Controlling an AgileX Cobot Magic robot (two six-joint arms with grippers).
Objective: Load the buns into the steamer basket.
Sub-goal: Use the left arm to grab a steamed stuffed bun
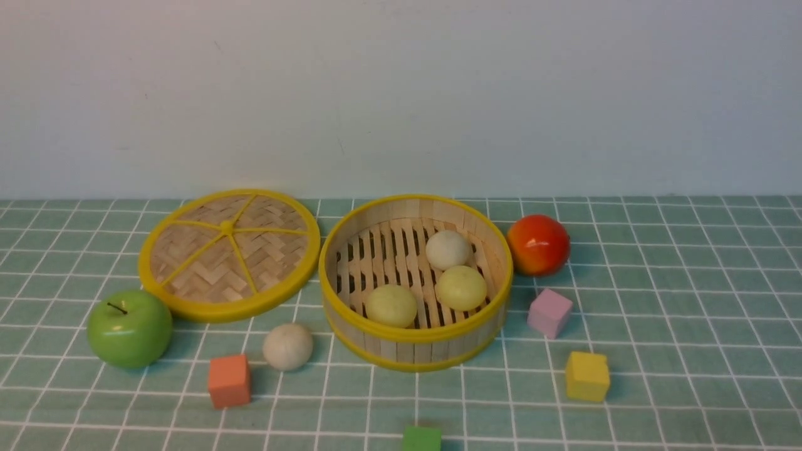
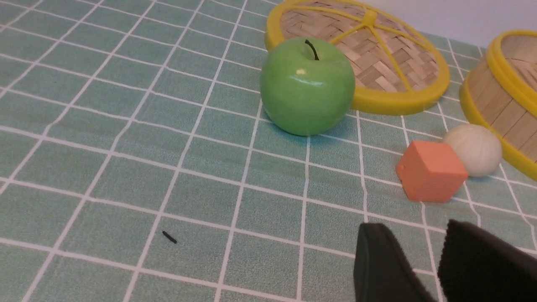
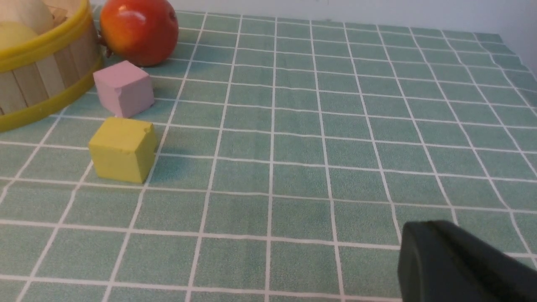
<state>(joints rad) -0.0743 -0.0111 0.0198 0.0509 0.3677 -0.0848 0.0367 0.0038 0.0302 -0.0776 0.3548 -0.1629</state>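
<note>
Three buns (image 1: pixel 460 287) lie in the steamer basket (image 1: pixel 416 338). The fourth bun (image 1: pixel 287 346) sits on the counter (image 1: pixel 689 313), just near-left of the basket wall. Judged step: final pick, not yet begun. Left tool (image 2: pixel 415 241) is slightly parted and empty. Right tool (image 3: pixel 453 260) is nearly closed. Next move likely needs descent from above: the orange cube (image 1: pixel 229 380) and the wall crowd the bun.

No readable text, labels, brands or numbers in any view. Steamer basket (image 1: pixel 413 341), woven lid (image 1: pixel 229 254), green apple (image 1: pixel 129 327), red-orange fruit (image 1: pixel 537 245), orange cube (image 1: pixel 229 380), pink cube (image 1: pixel 549 312) and yellow cube (image 1: pixel 587 376) are plain-surfaced. Tablecloth (image 1: pixel 689 313) shows only a white grid.
</note>
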